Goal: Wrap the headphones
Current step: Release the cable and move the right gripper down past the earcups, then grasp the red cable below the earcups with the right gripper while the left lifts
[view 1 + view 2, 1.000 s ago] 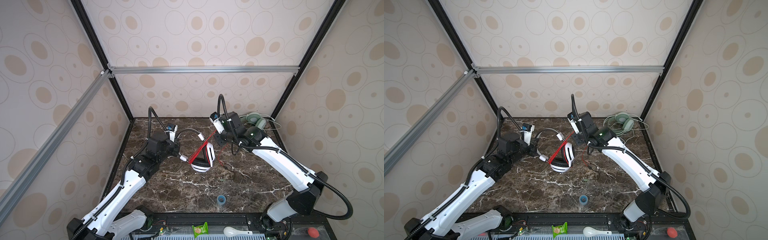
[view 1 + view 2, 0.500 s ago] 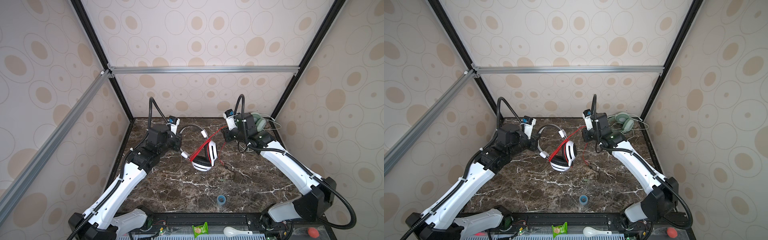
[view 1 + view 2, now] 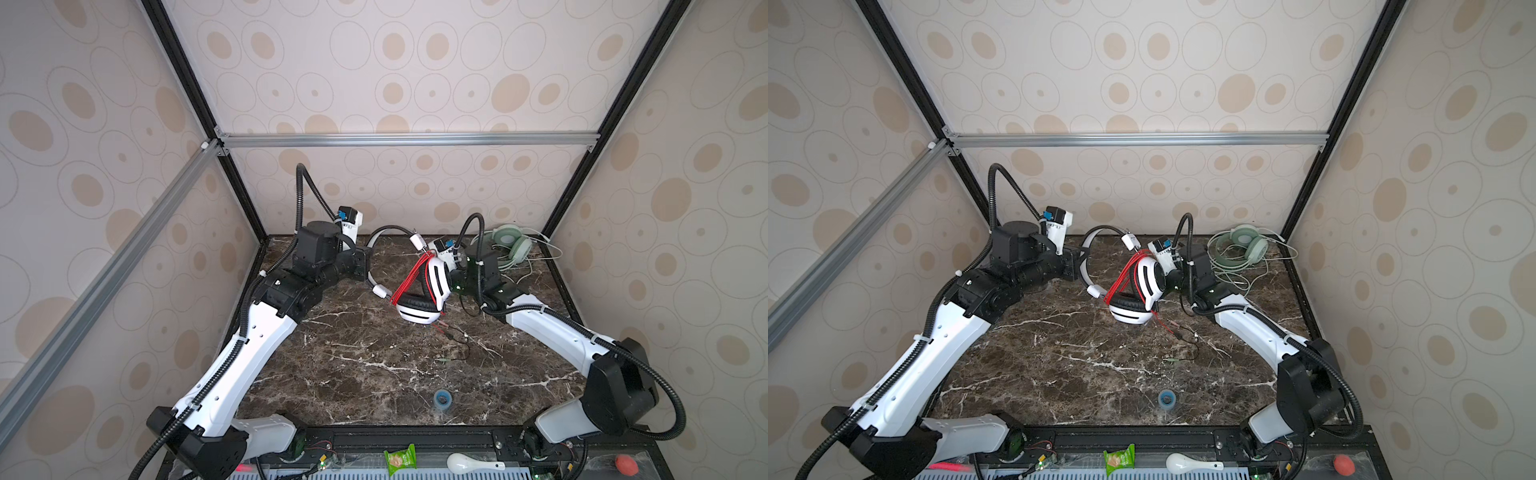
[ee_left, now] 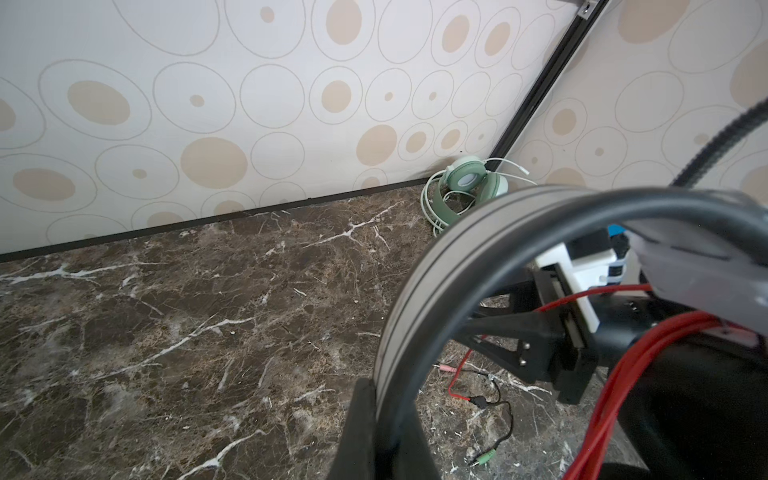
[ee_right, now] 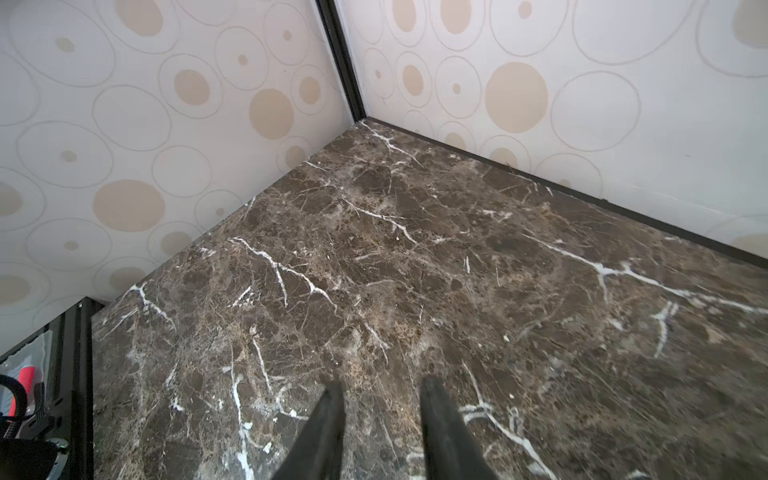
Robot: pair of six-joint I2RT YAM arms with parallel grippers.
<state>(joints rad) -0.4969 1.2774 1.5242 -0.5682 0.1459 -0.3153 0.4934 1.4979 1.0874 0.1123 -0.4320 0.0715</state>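
White headphones [image 3: 438, 282], headband [image 4: 415, 270] clamped in left hand [image 3: 367, 269], right hand [image 5: 380, 384] apart

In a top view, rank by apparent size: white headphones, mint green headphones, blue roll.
1. white headphones, largest.
2. mint green headphones, smaller, but farther back, so true size unsure.
3. blue roll, clearly smallest.

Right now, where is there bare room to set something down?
Bare: the table between the left arm and the blue roll; also the far left corner. Crowded: beside the white headphones, where plugs lie, and the green headphones' corner.
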